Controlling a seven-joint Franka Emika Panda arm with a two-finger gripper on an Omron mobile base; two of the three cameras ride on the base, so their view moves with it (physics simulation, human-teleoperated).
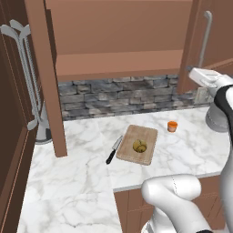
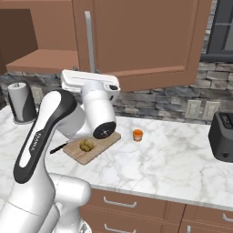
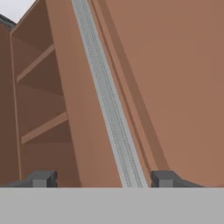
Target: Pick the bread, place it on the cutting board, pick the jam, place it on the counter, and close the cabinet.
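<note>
Left base view: the bread sits on the cutting board at centre frame, the black-handled knife just beside the board's left edge. The jam stands on the marble worktop to the upper right of the board, apart from it. The cabinet fills the top, doors swung open, shelf bare.

Right base view: the arm's white wrist hides the end effector in front of the open cabinet door, next to its silver handle. Bread left of centre on the board, jam right of it on the worktop, paper towel roll at far left, toaster at the right edge.

Hand view: the end effector shows both fingertips spread wide, gripping nothing, the handle running up between them.
</note>
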